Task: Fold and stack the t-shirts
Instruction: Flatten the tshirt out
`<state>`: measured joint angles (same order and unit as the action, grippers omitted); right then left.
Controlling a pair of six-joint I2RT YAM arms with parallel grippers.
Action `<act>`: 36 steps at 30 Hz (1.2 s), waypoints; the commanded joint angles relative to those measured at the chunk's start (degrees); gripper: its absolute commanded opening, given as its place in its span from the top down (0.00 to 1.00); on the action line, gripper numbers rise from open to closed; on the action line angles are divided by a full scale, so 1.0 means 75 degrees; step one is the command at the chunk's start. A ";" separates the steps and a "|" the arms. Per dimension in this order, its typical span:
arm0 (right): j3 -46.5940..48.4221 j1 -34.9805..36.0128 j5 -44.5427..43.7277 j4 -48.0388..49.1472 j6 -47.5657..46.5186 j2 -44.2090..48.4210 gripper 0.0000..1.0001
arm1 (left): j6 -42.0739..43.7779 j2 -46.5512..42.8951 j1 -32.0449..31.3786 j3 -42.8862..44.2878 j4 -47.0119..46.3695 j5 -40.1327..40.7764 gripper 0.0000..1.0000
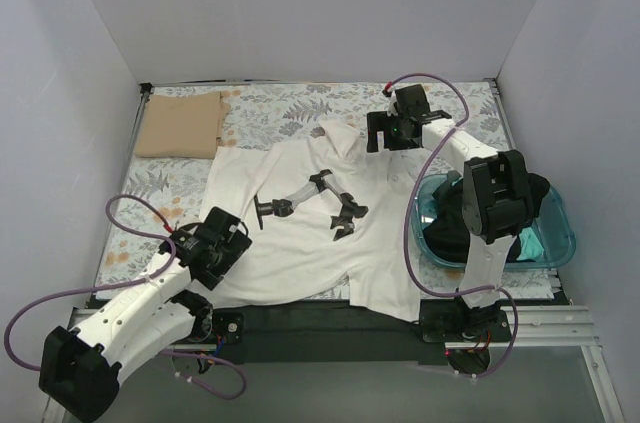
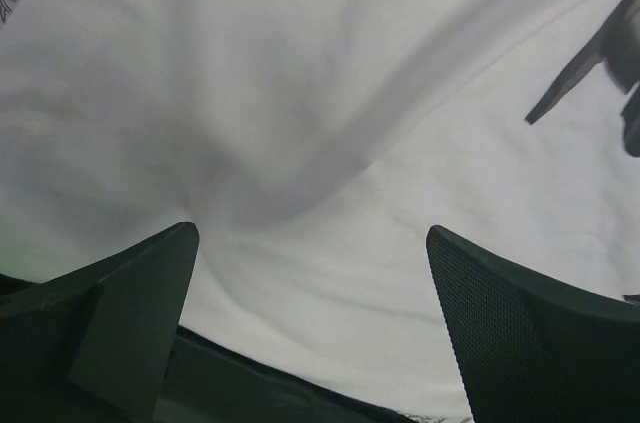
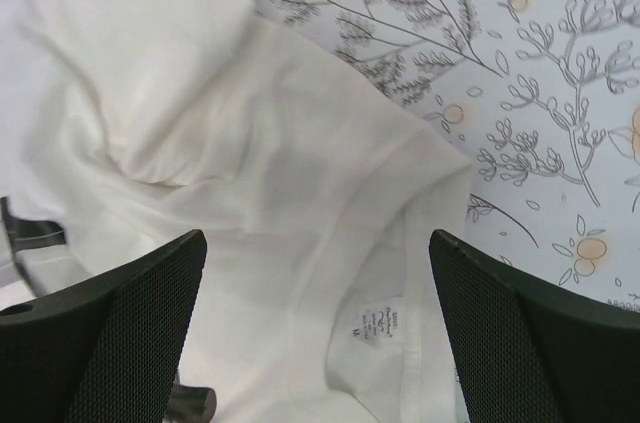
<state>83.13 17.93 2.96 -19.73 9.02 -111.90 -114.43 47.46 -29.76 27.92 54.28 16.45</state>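
Observation:
A white t-shirt [image 1: 300, 253] with a black graphic [image 1: 318, 201] lies spread on the floral tablecloth, partly rumpled. My left gripper [image 1: 230, 240] is open over the shirt's lower left part. In the left wrist view its jaws [image 2: 311, 233] stand wide apart over white cloth [image 2: 330, 143] near the hem, holding nothing. My right gripper [image 1: 381, 138] is open over the collar area. In the right wrist view its jaws [image 3: 318, 235] straddle the collar [image 3: 400, 233] and size label [image 3: 378, 323]. A folded tan shirt [image 1: 180, 125] lies at the back left.
A teal basket [image 1: 560, 235] with dark clothes [image 1: 445, 228] stands at the right, beside the right arm. The dark table edge [image 2: 250, 393] runs just below the shirt's hem. The floral tablecloth [image 1: 270, 108] shows bare at the back.

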 commanded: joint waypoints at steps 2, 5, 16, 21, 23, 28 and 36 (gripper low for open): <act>0.0739 0.0419 0.1139 0.0075 -0.0872 0.0495 0.02 | -0.0904 0.0116 -0.0017 0.0940 -0.0158 0.1204 0.02; 0.1289 0.0736 0.1059 0.0017 -0.1096 0.0038 0.02 | -0.0119 0.0783 -0.0017 0.1467 -0.1269 0.1591 0.02; 0.4032 0.0925 0.0366 -0.0534 -0.1425 -0.2505 0.20 | 0.1569 0.3818 0.1107 0.2523 -0.4178 0.1159 0.02; 0.4080 0.0960 0.0297 -0.0511 -0.1448 -0.2939 0.34 | 0.1945 0.5424 0.1401 0.3073 -0.4320 0.1030 0.02; 0.4149 0.0960 -0.0030 -0.0511 -0.1413 -0.3033 0.51 | 0.1992 0.5799 0.1565 0.3273 -0.4285 0.0983 0.02; 0.4314 0.0949 -0.1469 -0.0406 -0.1366 -0.2987 0.78 | 0.2109 0.6771 0.1682 0.3589 -0.4284 0.1205 0.02; 0.3998 0.0949 -0.3486 0.0601 -0.1811 -0.2261 0.88 | 0.2179 0.7570 0.1882 0.4093 -0.4249 0.1346 0.02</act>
<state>113.01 25.17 -13.67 -21.54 -2.50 -135.06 -98.32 100.60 -16.67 59.02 21.71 26.20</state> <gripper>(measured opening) 0.120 0.982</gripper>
